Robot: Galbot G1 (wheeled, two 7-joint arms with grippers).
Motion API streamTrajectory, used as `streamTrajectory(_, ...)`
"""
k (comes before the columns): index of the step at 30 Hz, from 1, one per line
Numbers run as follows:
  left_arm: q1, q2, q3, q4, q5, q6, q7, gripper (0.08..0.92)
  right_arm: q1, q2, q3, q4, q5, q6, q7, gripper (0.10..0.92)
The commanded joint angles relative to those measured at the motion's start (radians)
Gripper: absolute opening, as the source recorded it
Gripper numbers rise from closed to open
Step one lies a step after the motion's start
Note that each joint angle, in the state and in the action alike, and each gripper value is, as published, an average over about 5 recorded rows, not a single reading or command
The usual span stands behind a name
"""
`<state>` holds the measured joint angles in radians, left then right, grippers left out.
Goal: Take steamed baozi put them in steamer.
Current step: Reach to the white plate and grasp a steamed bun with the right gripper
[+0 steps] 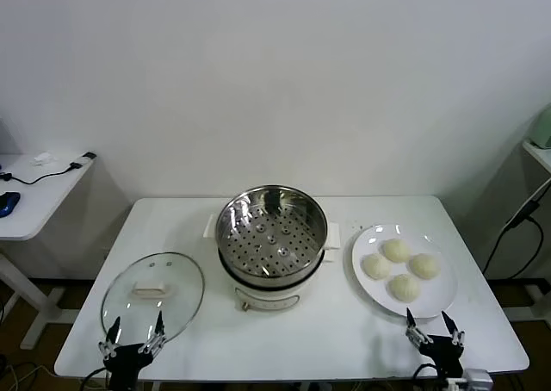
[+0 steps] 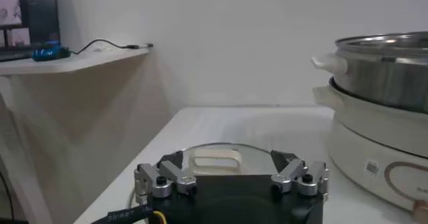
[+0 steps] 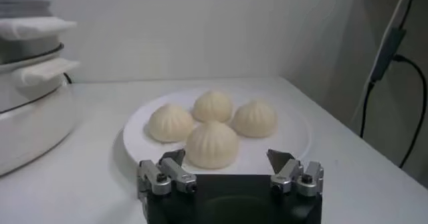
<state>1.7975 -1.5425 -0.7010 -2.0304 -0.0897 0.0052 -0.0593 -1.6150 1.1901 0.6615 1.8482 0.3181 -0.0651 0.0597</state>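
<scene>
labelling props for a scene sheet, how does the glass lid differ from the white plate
The glass lid is see-through with a white handle on top; the white plate is opaque with no handle. The lid lies bare at the table's left front, near the left tool; the plate sits right of the steamer and carries four steamed baozi, near the right tool. Both are round and lie flat on the table.

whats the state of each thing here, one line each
steamer: uncovered, basket empty
glass lid: off, flat on table left of steamer
steamed baozi: four, on plate
plate: right of steamer
left tool: open, near lid
right tool: open, near plate
</scene>
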Motion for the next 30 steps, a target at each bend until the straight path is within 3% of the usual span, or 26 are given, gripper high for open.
streamTrajectory(1, -0.004, 0.006, 0.007, -0.002, 0.001, 0.005, -0.001, 0.823, 0.277, -0.162, 0.007, -0.044, -0.158, -0.129, -0.054, 0.823)
streamTrajectory(9, -0.010, 0.008, 0.017, -0.007, 0.003, 0.003, -0.001, 0.823, 0.715, -0.446, -0.277, -0.257, -0.180, -0.200, -0.272, 0.823)
streamTrajectory(17, -0.001, 0.006, 0.012, -0.016, 0.009, -0.002, -0.001, 0.823, 1.108, -0.737, -0.843, -0.440, -0.279, 0.028, -0.769, 0.823)
streamTrajectory(23, -0.001, 0.003, 0.005, -0.015, 0.010, -0.005, -0.003, 0.823, 1.532, -0.761, -1.259, -0.648, -0.331, 0.210, -1.156, 0.823)
streamTrajectory(30, -0.008, -0.005, 0.010, -0.006, 0.019, -0.011, -0.003, 0.823, 1.872, -0.664, -1.626, -0.822, -0.317, 0.231, -1.293, 0.823)
